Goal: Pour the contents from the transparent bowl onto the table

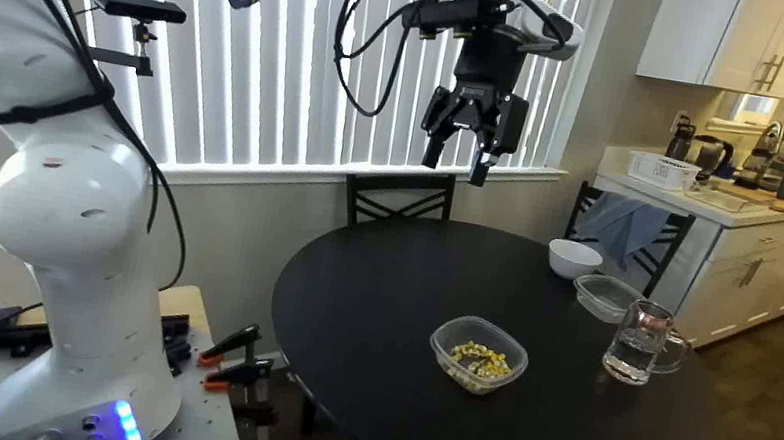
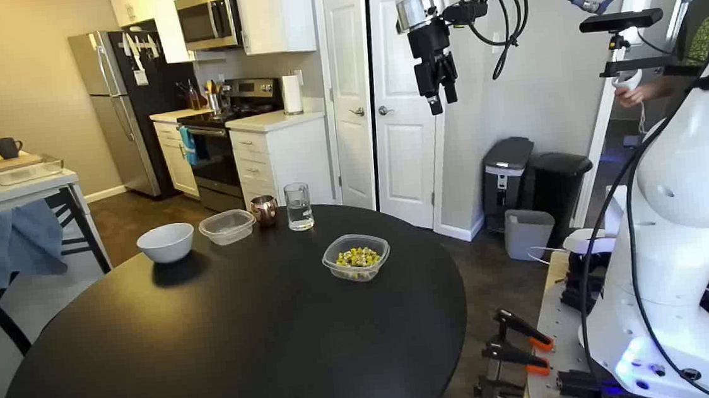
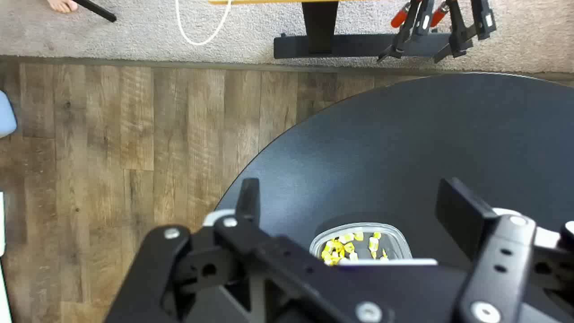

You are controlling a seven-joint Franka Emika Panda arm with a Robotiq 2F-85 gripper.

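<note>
The transparent bowl (image 1: 484, 385) is a squarish clear plastic tub standing upright on the black round table (image 1: 380, 290). It also shows in an exterior view (image 2: 360, 276) and partly in the wrist view (image 3: 390, 231). The contents (image 1: 480, 361), yellow and whitish bits, lie inside it; they also show in the wrist view (image 3: 341, 246). My gripper (image 1: 456, 167) is high above the table, pointing down, with nothing between its fingers. In the wrist view the fingers (image 3: 349, 193) are wide apart. The bowl's lower part is hidden there behind the gripper body.
A white bowl (image 1: 572, 260), a second transparent tub (image 1: 604, 297) and a tall glass of water (image 1: 635, 344) stand near the table's edge. A copper mug (image 2: 264, 210) stands beside the glass. Chairs (image 1: 403, 198) stand around the table. A person (image 2: 686, 71) is at the right edge.
</note>
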